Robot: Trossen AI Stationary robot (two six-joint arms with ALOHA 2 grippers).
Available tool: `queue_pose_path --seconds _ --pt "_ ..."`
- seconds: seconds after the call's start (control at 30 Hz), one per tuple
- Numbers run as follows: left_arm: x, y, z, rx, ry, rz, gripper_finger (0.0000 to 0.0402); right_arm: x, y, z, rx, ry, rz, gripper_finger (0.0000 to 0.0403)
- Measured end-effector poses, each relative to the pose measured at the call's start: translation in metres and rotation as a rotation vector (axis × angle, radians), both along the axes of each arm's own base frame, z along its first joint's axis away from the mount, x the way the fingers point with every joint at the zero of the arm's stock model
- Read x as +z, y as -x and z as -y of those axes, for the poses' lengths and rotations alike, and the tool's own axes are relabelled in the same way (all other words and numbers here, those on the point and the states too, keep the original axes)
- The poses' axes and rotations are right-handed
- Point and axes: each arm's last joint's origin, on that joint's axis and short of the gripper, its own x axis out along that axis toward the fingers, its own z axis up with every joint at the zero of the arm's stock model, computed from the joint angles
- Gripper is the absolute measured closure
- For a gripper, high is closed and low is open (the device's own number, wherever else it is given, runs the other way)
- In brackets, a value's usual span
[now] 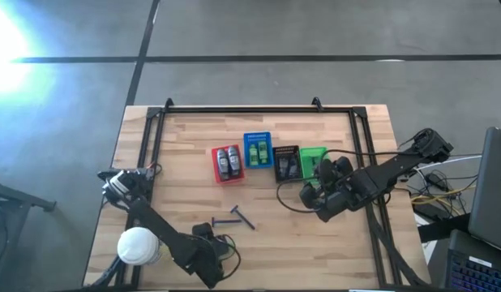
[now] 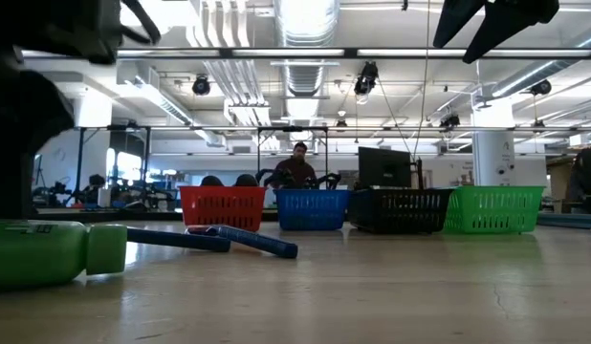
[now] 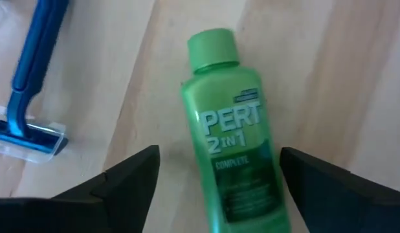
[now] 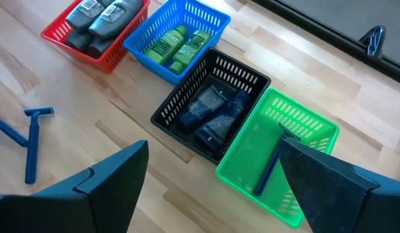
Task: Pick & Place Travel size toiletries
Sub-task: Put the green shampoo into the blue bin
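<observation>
A green PERT bottle (image 3: pixel 229 142) lies on its side on the wood, cap pointing away from my left gripper (image 3: pixel 219 155). That gripper is open near the table's near edge (image 1: pixel 206 243), a finger on either side of the bottle with gaps showing. The bottle also shows in the low view (image 2: pixel 47 253). Two blue razors (image 1: pixel 234 216) lie flat beside it. My right gripper (image 4: pixel 213 145) is open and hovers above the black basket (image 4: pixel 210 107) and green basket (image 4: pixel 277 155). Grey bottles (image 4: pixel 100 16) fill the red basket, green bottles (image 4: pixel 177 42) the blue one.
Four baskets (image 1: pixel 267 161) stand in a row at mid-table: red, blue, black, green. The black one holds dark packets (image 4: pixel 213 116), the green one a blue razor (image 4: pixel 271 165). A white-lidded container (image 1: pixel 139 246) sits by the left arm. Black rails (image 1: pixel 153 138) frame the table's sides.
</observation>
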Motion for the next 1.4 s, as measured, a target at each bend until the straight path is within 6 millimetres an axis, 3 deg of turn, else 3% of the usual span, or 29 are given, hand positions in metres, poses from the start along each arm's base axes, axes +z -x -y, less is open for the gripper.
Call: queue_pose_path --seconds 0.27,0.63,0.77,0.87,1.03,1.17,1.4 --pt "-0.005 -0.008 -0.005 -0.003 0.015 -0.027 0.0119 0.000 0.000 0.000 0.003 0.004 -0.006 0.0054" --pt "-0.004 -0.023 -0.015 -0.027 0.030 0.019 0.0257 0.001 -0.001 0.002 0.028 0.074 -0.005 0.0090" --pt "0.004 -0.027 -0.024 0.021 0.050 0.041 0.0279 0.003 0.000 0.003 0.022 0.058 0.005 0.0100" --pt "0.026 -0.032 -0.038 0.075 0.062 0.121 0.0279 0.008 0.005 0.004 0.008 0.017 0.033 0.0109" --pt "0.071 -0.047 -0.081 0.286 0.120 0.304 0.0277 0.019 0.019 0.003 -0.026 -0.050 0.122 0.0120" --pt "0.101 -0.068 -0.136 0.553 0.187 0.502 0.0277 0.026 0.027 0.004 -0.050 -0.074 0.180 0.0125" --pt "0.107 -0.093 -0.257 0.924 0.117 0.661 0.0276 0.027 0.027 0.006 -0.094 -0.053 0.236 0.0117"
